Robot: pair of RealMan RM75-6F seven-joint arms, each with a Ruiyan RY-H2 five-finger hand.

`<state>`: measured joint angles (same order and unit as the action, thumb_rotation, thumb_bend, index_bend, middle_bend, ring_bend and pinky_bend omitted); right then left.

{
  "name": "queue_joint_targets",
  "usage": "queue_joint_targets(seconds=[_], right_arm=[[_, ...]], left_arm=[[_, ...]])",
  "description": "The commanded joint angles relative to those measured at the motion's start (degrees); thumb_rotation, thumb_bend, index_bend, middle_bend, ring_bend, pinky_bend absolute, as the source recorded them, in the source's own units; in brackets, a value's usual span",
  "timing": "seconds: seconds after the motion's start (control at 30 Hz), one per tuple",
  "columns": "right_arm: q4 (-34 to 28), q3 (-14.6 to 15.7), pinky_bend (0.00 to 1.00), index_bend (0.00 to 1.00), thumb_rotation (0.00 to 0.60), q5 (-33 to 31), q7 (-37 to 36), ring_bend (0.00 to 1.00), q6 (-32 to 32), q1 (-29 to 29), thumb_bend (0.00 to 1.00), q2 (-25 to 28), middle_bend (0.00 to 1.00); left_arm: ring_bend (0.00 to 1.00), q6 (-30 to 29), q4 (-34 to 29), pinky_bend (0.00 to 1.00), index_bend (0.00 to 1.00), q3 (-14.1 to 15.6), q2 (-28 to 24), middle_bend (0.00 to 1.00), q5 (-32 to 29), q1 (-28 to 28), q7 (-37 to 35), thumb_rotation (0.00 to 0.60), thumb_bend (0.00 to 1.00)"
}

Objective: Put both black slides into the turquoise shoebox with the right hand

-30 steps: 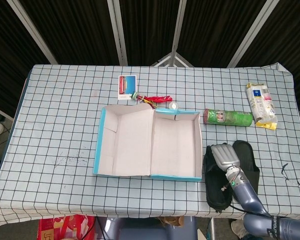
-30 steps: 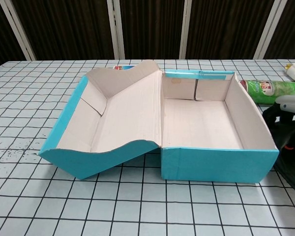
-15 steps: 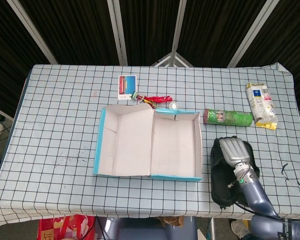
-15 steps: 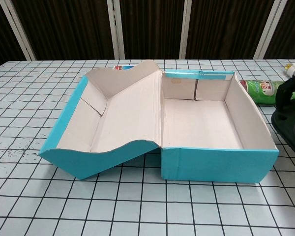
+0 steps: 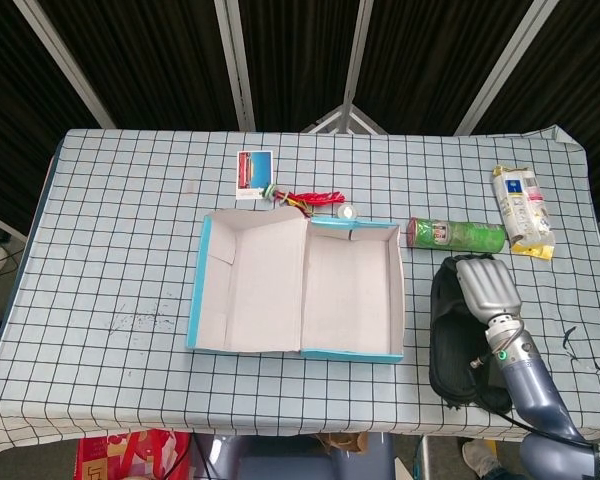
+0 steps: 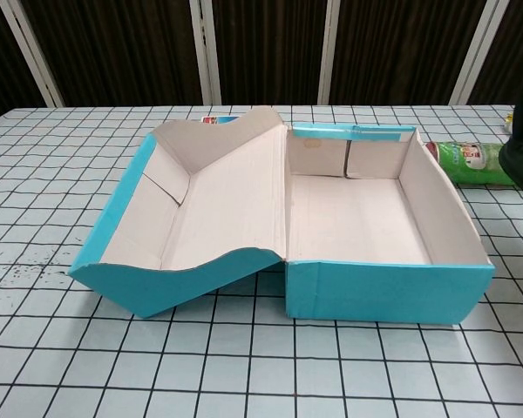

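Slides (image 5: 458, 340): lower right of head view, beside shoebox (image 5: 298, 283).
Right hand (image 5: 487, 288): lifting at least one slide; grasp on both cannot be confirmed.
Risk: weak hold; one slide could drop short of shoebox wall.

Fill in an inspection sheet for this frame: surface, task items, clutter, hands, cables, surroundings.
Surface: table under a white cloth with a black grid.
Task items: turquoise shoebox open and empty, its lid folded out flat; black slides right of the box, outside it, at least one raised by the hand.
Clutter: green can lying on its side, snack packet, photo card, a small red and green trinket behind the box.
Hands: right hand holding up at least one slide, grip hidden; left hand not in view.
Cables: a thin one along the right arm.
Surroundings: dark curtains with pale bars behind the table.
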<state>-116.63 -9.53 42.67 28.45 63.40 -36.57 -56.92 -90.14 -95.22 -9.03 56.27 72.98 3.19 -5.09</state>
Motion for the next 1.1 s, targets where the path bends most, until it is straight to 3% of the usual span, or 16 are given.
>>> queue_joint_targets(seconds=[0.03, 0.2, 0.47, 0.77, 1.1], right_arm=[[-3.0, -3.7, 0.29, 0.46, 0.6, 0.5, -7.9, 0.5, -0.8, 0.8, 0.5, 1.7, 0.52], [-3.6, -8.9, 0.29, 0.47, 0.6, 2.4, -18.9, 0.5, 0.5, 1.7, 0.5, -0.7, 0.52], [-0.9, -14.8, 0.29, 0.48, 0.6, 1.2, -29.2, 0.5, 7.6, 1.1, 0.5, -12.1, 0.52], [7.0, -14.4, 0.29, 0.48, 0.6, 4.2, -30.3, 0.5, 16.3, -0.4, 0.5, -27.4, 0.52], [18.5, -13.2, 0.29, 0.49, 0.6, 7.8, -28.8, 0.5, 18.5, -2.6, 0.5, -40.4, 0.52]], left_arm=[[0.0, 0.0, 0.0, 0.09, 0.08, 0.0, 0.0, 0.0, 0.0, 0.0, -0.1, 0.6, 0.37], [0.0, 0.2, 0.1, 0.09, 0.08, 0.1, -0.2, 0.0, 0.2, 0.0, -0.7, 0.6, 0.37], [0.0, 0.5, 0.5, 0.09, 0.08, 0.0, -0.4, 0.0, -0.1, 0.1, -1.9, 0.6, 0.37], [0.0, 1.3, 0.6, 0.09, 0.08, 0.1, -0.2, 0.0, 0.0, -0.3, -1.4, 0.6, 0.37], [0.0, 1.6, 0.6, 0.09, 0.08, 0.1, -0.2, 0.0, -0.4, -0.6, -1.0, 0.6, 0.37]])
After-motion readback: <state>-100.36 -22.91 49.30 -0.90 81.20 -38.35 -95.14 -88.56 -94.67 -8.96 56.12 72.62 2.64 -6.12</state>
